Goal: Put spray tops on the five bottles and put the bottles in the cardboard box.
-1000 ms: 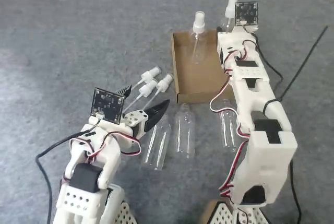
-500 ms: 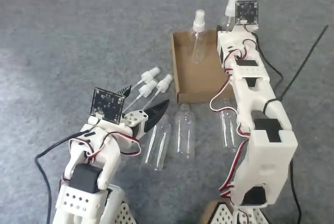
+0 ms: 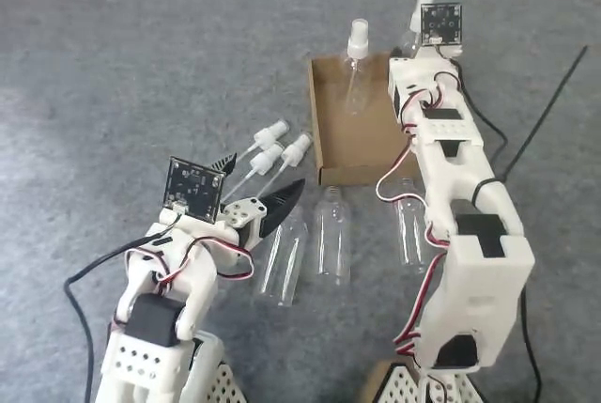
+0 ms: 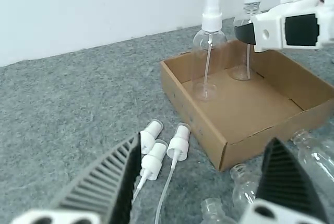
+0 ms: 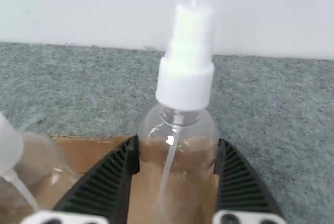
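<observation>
Right gripper (image 5: 175, 152): we see the jaws opening round a capped bottle (image 5: 176, 130), which stands upright in the cardboard box (image 3: 324, 135)'s far corner.
Left gripper (image 4: 203, 145): gaping wide and empty, poised near three loose spray tops (image 3: 272, 149), which we reckon are next.
Neighbour: another capped bottle (image 3: 355, 69) stands just beside, so it's tight.
Waiting: three bare bottles (image 3: 331, 234) lie on the carpet (image 3: 113, 93).

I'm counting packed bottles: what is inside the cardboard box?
Two upright, spray-topped bottles: a free bottle and a bottle between the right claw's opening fingers. The arm covers the box's far corner.
</observation>
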`<state>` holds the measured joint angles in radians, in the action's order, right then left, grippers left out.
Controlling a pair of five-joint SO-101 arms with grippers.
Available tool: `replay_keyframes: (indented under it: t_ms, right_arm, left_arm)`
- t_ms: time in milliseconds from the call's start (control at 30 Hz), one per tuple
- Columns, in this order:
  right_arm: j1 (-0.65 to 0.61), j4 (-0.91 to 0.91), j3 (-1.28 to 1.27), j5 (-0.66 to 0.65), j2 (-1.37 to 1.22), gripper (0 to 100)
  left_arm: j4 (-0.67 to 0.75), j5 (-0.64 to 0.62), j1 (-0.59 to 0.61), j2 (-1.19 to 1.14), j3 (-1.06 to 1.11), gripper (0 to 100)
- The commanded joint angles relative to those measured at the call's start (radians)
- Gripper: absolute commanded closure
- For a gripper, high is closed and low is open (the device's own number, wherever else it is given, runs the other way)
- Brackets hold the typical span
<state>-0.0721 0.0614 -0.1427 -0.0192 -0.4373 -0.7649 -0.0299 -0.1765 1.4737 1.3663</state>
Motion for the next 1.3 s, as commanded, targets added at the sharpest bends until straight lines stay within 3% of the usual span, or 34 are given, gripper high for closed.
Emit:
replay_keyframes:
  t_ms: [0, 133, 400, 1267]
  right_arm:
    - [0.005, 0.010, -0.020, 0.005, 0.067, 85.9]
    - [-0.001, 0.010, -0.023, 0.005, 0.068, 85.6]
    - [-0.002, 0.018, -0.021, 0.003, 0.070, 71.6]
    - [-0.002, 0.125, 0.126, -0.031, 0.070, 71.2]
  left_arm:
    - [0.029, 0.009, -0.002, 0.012, -0.012, 66]
    - [0.029, 0.009, -0.002, 0.012, -0.012, 66]
    - [0.029, 0.011, -0.002, 0.012, -0.012, 66]
    - [0.028, 0.011, -0.002, 0.012, -0.008, 66]
